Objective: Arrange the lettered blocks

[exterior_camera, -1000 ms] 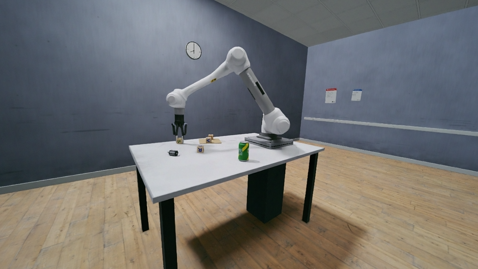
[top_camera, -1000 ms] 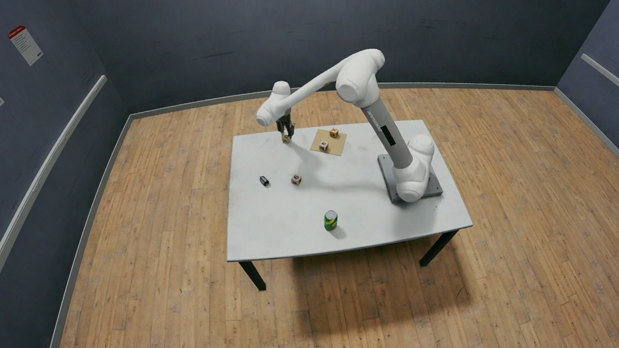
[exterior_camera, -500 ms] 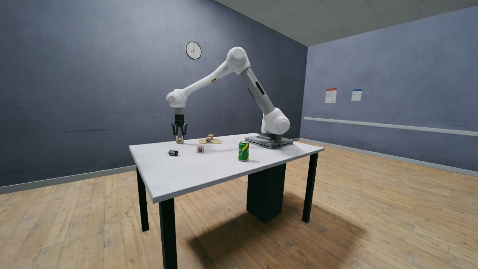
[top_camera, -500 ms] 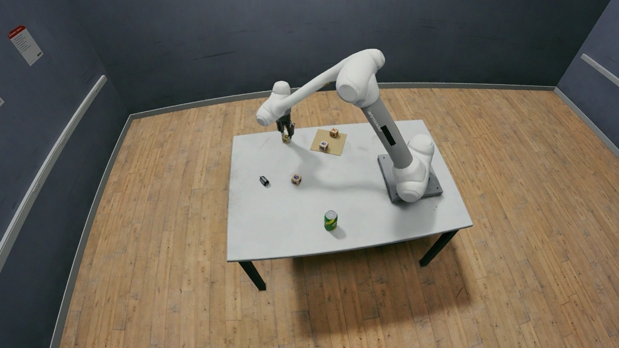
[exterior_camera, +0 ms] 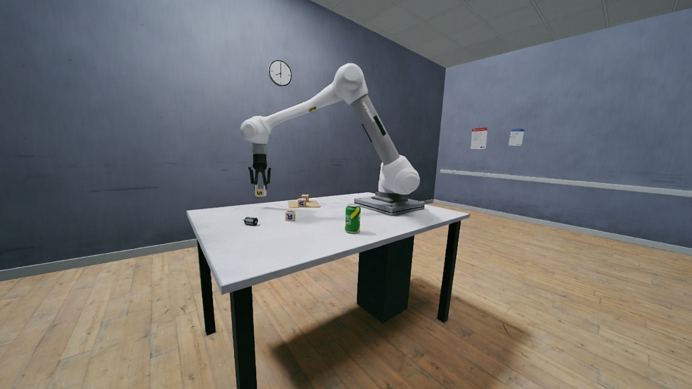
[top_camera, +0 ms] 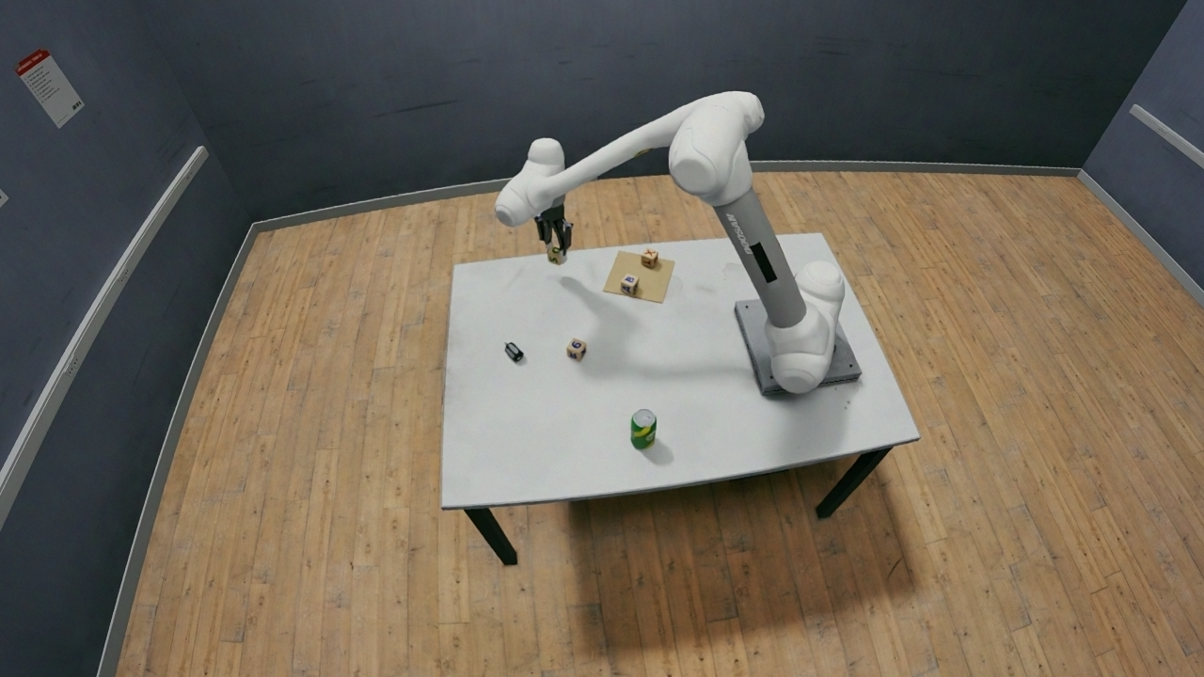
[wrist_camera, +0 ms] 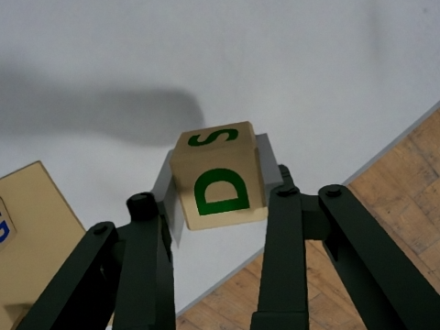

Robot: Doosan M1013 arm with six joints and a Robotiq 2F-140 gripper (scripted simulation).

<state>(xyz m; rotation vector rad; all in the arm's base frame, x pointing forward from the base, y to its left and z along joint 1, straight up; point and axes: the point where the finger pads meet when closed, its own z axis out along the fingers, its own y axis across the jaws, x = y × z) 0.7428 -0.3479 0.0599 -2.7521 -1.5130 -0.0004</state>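
My gripper [top_camera: 556, 247] [exterior_camera: 260, 189] [wrist_camera: 221, 161] is shut on the block with a green D on top [top_camera: 554, 254] [exterior_camera: 260, 193] [wrist_camera: 220, 158]. It holds the block above the table, left of the mat in the top and exterior views; a green S shows on one side. The tan mat [top_camera: 618, 265] [exterior_camera: 314, 204] [wrist_camera: 41, 229] bears two blocks. A blue-lettered block [top_camera: 629, 285] [exterior_camera: 301, 203] [wrist_camera: 5, 227] has an A on one side; its top letter is unclear. An orange-lettered block [top_camera: 649, 258] [exterior_camera: 305, 196] stands behind it. Another blue-lettered block [top_camera: 576, 349] [exterior_camera: 290, 216], seemingly G on top, stands off the mat.
A green can [top_camera: 642, 429] [exterior_camera: 352, 218] stands upright near the table's front edge. A small black object [top_camera: 514, 352] [exterior_camera: 251, 221] lies left of the off-mat blue-lettered block. The table edge [wrist_camera: 385, 150] shows beyond the held block in the wrist view.
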